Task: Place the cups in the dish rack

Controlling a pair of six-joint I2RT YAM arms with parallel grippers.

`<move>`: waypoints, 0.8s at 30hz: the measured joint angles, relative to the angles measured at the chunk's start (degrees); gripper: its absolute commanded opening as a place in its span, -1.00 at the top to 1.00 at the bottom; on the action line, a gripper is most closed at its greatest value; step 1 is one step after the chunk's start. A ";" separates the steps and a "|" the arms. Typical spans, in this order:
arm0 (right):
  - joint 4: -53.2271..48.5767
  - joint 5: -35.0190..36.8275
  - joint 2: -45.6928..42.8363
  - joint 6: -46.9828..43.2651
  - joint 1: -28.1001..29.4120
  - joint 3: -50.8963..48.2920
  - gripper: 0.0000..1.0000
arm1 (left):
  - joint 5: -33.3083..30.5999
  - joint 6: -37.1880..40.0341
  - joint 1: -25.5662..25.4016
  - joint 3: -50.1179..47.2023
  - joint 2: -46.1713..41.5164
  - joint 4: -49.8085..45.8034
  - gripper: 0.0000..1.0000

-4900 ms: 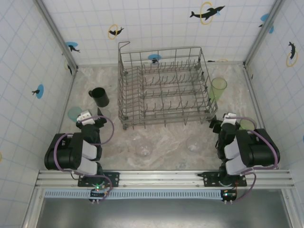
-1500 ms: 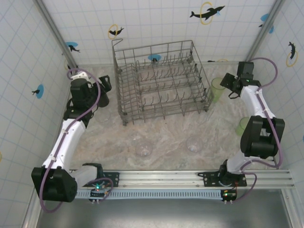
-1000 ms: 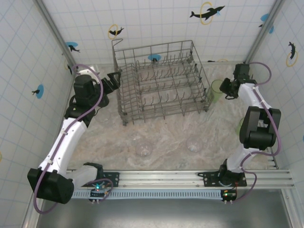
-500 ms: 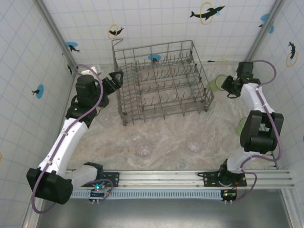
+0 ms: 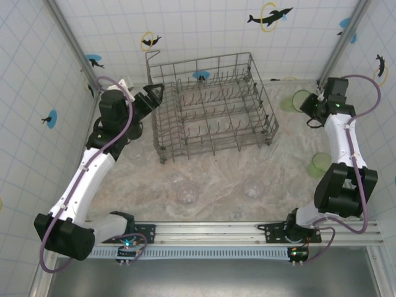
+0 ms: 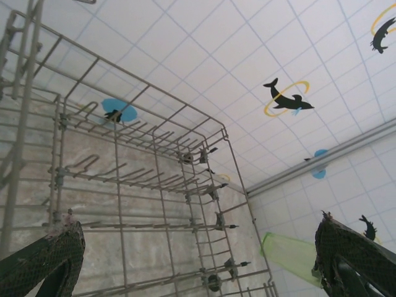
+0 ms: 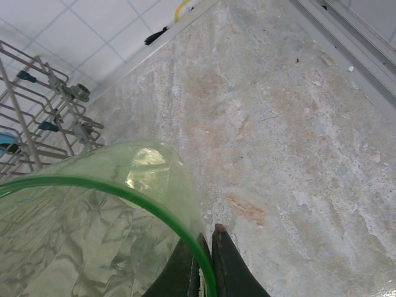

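The right end effector pinches the rim of a light-green tumbler, tilted near the dish rack's far right corner — probably light, slick, thin-walled, so a rim pinch may slip — while the left end effector hangs spread.

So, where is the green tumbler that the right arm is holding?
In the top view the green tumbler is at the far right, just off the dish rack's right side, its rim pinched in the right end effector.
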 measured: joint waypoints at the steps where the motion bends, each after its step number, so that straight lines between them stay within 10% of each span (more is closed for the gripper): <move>1: -0.39 -0.09 -0.20 0.00 0.13 0.70 1.00 | -0.09 -0.24 -0.37 0.07 0.13 0.00 -0.95; 15: 1.99 -0.55 -7.52 0.74 8.26 4.04 1.00 | 0.09 -3.02 -4.59 6.60 10.36 0.57 -0.95; 24: 18.99 -6.05 -13.25 7.39 16.55 -10.16 1.00 | 5.57 -6.25 -4.61 9.90 19.21 3.82 -0.95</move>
